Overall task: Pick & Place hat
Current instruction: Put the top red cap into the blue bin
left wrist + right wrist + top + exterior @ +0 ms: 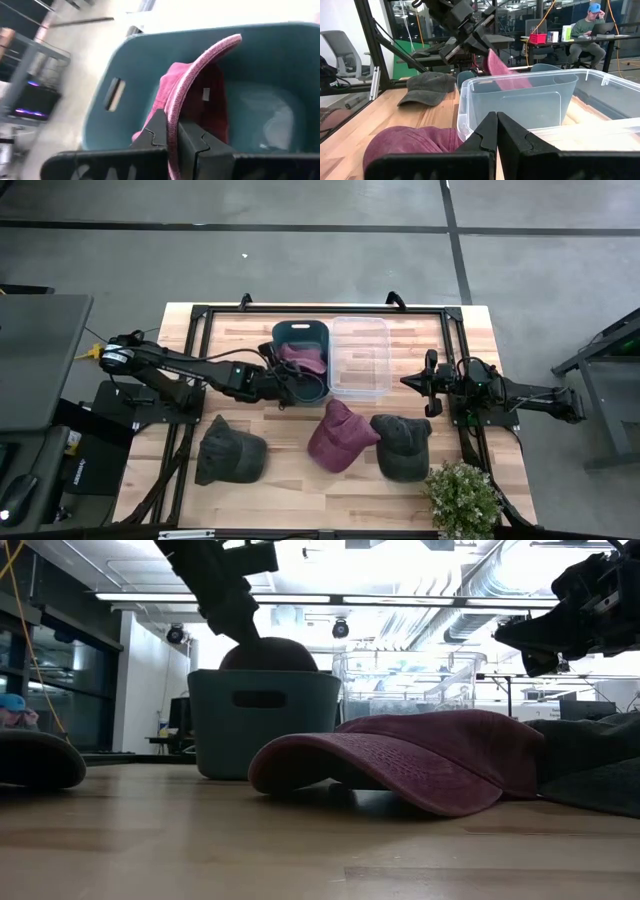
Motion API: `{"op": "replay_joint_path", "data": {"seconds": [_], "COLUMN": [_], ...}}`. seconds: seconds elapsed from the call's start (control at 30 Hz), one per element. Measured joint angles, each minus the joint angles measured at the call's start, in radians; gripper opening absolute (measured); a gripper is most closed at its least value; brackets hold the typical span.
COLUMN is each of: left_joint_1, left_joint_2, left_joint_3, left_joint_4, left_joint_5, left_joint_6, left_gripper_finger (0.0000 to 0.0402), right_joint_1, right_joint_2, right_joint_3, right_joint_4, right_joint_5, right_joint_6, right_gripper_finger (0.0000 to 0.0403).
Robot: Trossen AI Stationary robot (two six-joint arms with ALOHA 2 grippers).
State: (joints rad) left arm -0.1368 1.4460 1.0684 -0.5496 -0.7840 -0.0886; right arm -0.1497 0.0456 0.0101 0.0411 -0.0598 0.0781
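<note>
A pink-maroon cap [303, 360] sits in the teal bin [300, 332], its brim [270, 653] rising above the rim. My left gripper [174, 137] reaches over the bin's near-left side [286, 383] and is shut on this cap. My right gripper [496, 131] waits shut at the table's right side [432, 387], touching nothing. Three more caps lie on the wood: a dark grey one [230, 452], a maroon one [340, 436] and another dark grey one [403, 446]. My left gripper pinches the cap's brim [176, 117] between its two fingers [158, 131], which lie across the brim's curved edge. The brim stands on edge and arcs away from the fingers into the bin. The rest of the cap rests inside the teal bin.
A clear plastic bin [360, 358] stands right beside the teal one. A potted plant [462, 496] sits at the table's near right corner. Black frame rails [196, 360] run along the table's left, right and far sides. Another rail runs along the near edge.
</note>
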Motion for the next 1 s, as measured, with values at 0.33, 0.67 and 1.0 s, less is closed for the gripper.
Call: {"op": "replay_joint_path", "data": {"seconds": [0.33, 0.67, 1.0], "left_joint_1": [0.0, -0.001, -0.003], "left_joint_2": [0.0, 0.0, 0.0], "left_joint_3": [0.0, 0.0, 0.0], "left_joint_4": [-0.03, -0.021, -0.031], "left_joint_5": [0.025, 0.051, -0.025], "left_joint_6": [-0.054, -0.1, -0.093], "left_gripper_finger": [0.0021, 0.0185, 0.0305], "right_joint_1": [0.0, 0.0, 0.0], "right_joint_2": [0.0, 0.0, 0.0], "right_joint_3": [0.0, 0.0, 0.0], "right_joint_4": [0.0, 0.0, 0.0], "right_joint_5": [0.0, 0.0, 0.0], "right_joint_6": [0.0, 0.0, 0.0], "right_gripper_finger": [0.0, 0.0, 0.0]}}
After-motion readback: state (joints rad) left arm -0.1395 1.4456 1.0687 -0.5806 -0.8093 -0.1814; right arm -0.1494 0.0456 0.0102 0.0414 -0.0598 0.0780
